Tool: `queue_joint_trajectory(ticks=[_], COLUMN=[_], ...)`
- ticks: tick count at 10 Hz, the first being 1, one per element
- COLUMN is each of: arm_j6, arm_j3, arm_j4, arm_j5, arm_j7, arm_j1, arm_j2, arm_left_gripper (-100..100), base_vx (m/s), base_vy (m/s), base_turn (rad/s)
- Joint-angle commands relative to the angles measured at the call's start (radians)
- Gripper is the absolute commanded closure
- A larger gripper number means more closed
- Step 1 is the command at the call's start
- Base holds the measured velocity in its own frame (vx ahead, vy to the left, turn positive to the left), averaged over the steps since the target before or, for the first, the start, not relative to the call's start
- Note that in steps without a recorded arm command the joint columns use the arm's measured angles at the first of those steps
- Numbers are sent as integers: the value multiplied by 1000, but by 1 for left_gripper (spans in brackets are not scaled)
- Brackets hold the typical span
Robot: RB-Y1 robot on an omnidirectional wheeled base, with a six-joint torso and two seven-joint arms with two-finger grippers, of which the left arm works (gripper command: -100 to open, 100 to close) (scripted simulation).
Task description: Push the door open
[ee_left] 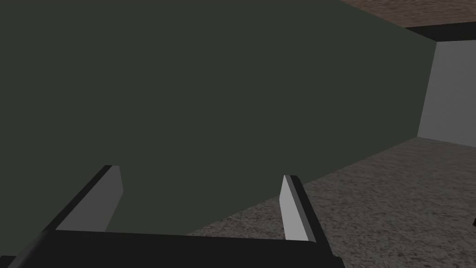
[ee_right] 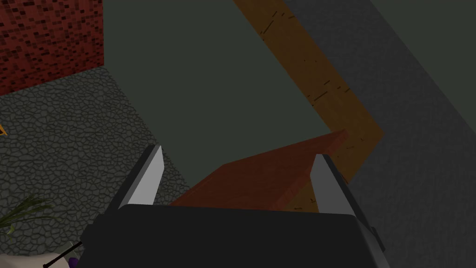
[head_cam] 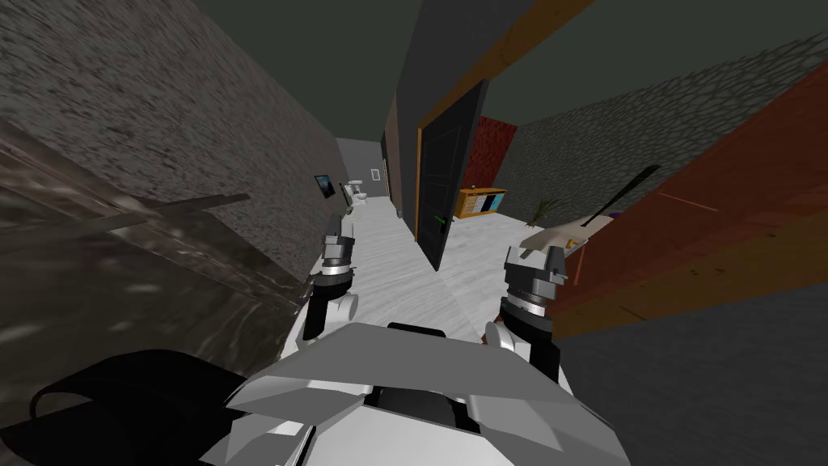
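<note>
Your right claw point(head_cam: 540, 257) hangs low over the floor point(head_cam: 404, 267) with its fingers spread wide and nothing between them, just beside the edge of the reddish-brown door point(head_cam: 711, 235). I take that for the door to push, since it is the one within reach. It slants away along your right side and looks already swung some way off its orange frame point(ee_right: 320, 79). In the right wrist view the claw point(ee_right: 238, 158) points up along the door's top corner point(ee_right: 274, 172). That suits a shove with the back of the fingers more than a grip. I cannot tell whether a finger touches the door.

Your left claw point(head_cam: 338, 245) sits out on the other side, near the rough grey wall point(head_cam: 162, 105), equally wide and empty point(ee_left: 201, 177). It seems parked there to stay clear.

Further along the floor, a black door point(head_cam: 447, 182) with a green handle point(head_cam: 439, 220) stands ajar. Beyond it are an orange cabinet point(head_cam: 481, 202) and a plant point(head_cam: 543, 210).

The reddish-brown door runs out of the picture, so its hinge side and any handle are cut off. A pale lump point(head_cam: 558, 237) with a black rod point(head_cam: 623, 194) lies past the right claw, and I cannot tell what it is. The brownish panels point(head_cam: 121, 243) at your left are also unclear.
</note>
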Motion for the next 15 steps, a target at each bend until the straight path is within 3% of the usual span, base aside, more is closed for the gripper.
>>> queue_joint_trajectory(ticks=[1, 8, 15], arm_j6=[2, 12, 25], arm_j3=[-17, -90, -182], arm_j4=[30, 156, 315], arm_j5=[5, 25, 51], arm_j7=[10, 52, 104], arm_j1=[-17, -89, -180], arm_j2=[13, 56, 99], arm_left_gripper=[-100, -100, -100], base_vx=[159, 123, 131], base_vy=[11, 27, 41], base_turn=[-47, -73, -83])
